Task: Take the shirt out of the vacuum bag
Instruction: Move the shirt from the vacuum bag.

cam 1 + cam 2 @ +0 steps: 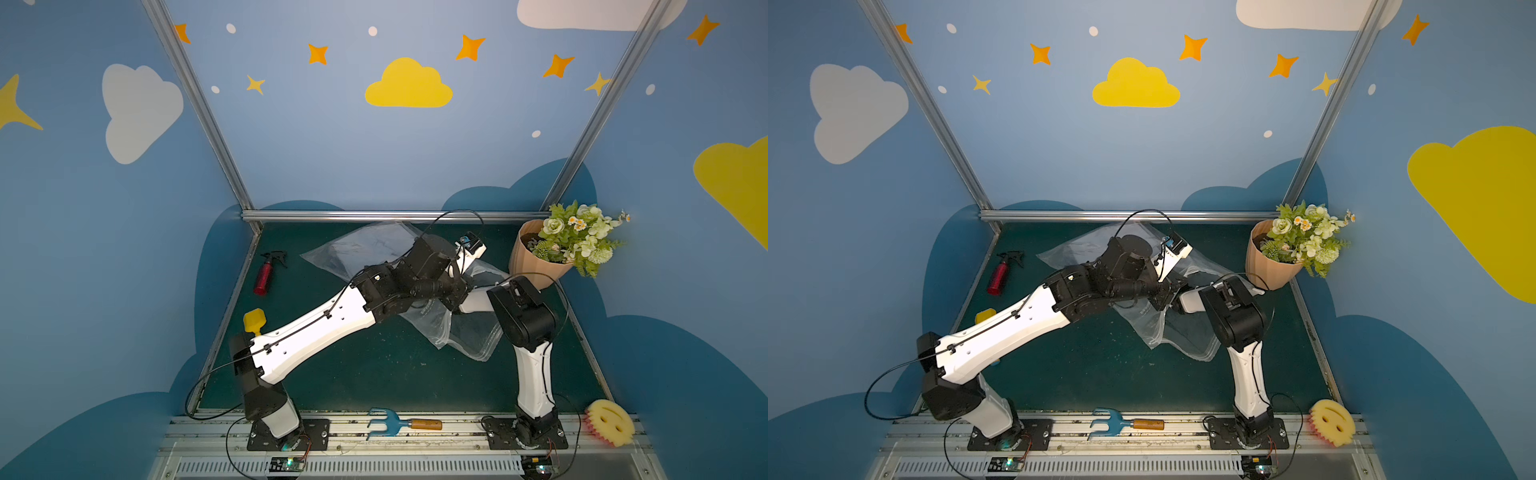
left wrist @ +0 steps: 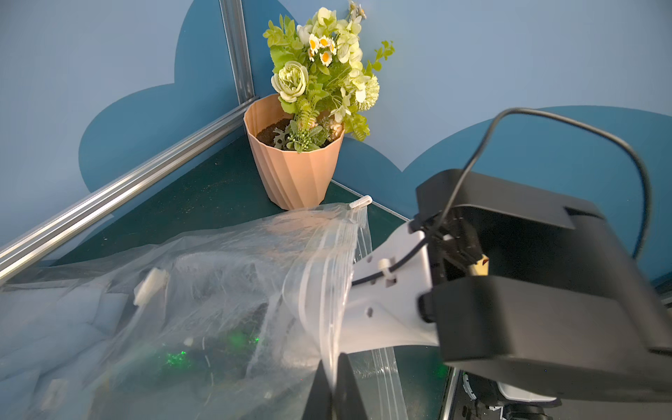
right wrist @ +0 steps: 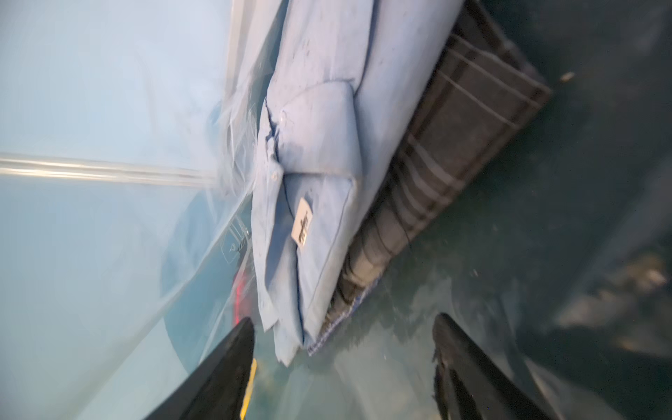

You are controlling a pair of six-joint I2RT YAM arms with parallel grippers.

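Note:
The clear vacuum bag (image 1: 469,336) (image 1: 1187,336) lies across the green table from the back middle to the right front. My left gripper (image 2: 334,382) is shut on the bag's zip-seal edge and holds the mouth up. The white valve (image 2: 151,285) and the slider clip (image 2: 360,202) show on the bag. My right arm's forearm (image 2: 385,291) passes into the mouth. Inside, my right gripper (image 3: 343,349) is open just short of the folded light blue shirt (image 3: 316,182), with nothing between its fingers. The shirt lies on a dark plaid cloth (image 3: 454,145).
A pot of flowers (image 1: 536,257) stands at the back right, close to the bag. A red spray bottle (image 1: 266,274) and a yellow scoop (image 1: 254,321) lie on the left. A blue garden fork (image 1: 390,422) and a yellow sponge (image 1: 611,422) lie on the front rail.

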